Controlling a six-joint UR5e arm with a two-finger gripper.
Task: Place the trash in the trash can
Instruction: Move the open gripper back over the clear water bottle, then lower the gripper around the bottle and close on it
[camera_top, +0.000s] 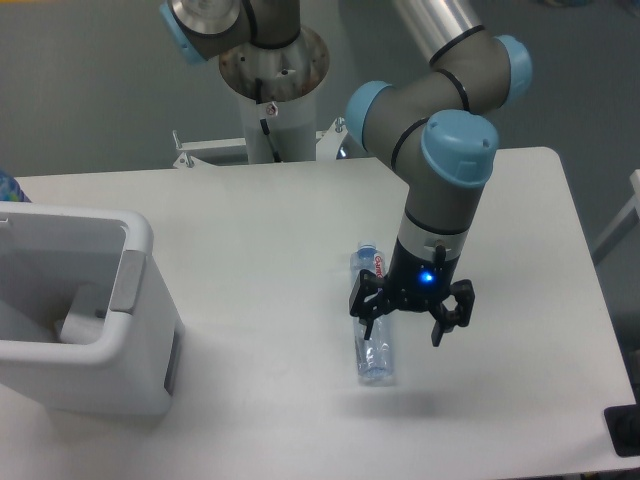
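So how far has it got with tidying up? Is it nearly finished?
One whitish piece seems to sit inside the trash can already, though I can't tell what it is. The bottle lies on the table, not picked up. The gripper hangs open well above it. Left to do: close on the bottle, carry it across, and drop it into the can.

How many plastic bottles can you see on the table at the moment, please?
1. The bottle lies flat on the table, partly under the open claw. The bin may hide something inside.
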